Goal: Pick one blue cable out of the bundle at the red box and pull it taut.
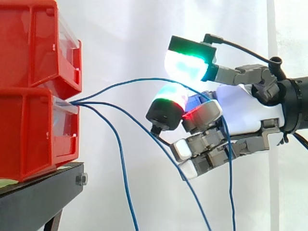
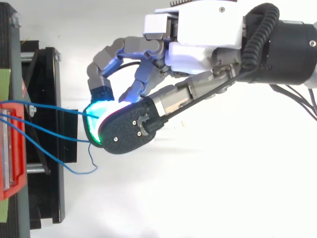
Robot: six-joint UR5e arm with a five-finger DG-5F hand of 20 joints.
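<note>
Several blue cables come out between the two stacked red bins (image 1: pixel 29 134) at the left. The upper blue cable (image 1: pixel 139 80) arcs up and right to my hand (image 1: pixel 245 110), runs between the glowing thumb pad (image 1: pixel 187 62) and a finger pad (image 1: pixel 168 103), then drops in front of the curled fingers. In the top view the same cable (image 2: pixel 54 108) ends under the green-lit pads of the hand (image 2: pixel 208 44). It still bows and is not straight. The fingers are curled and pinch this cable.
Two other blue cables (image 1: pixel 120 159) hang slack from the bins toward the floor, one crossing under the hand. The bins sit on a black stand (image 1: pixel 43 185). A white curtain lies behind. The arm enters from the right.
</note>
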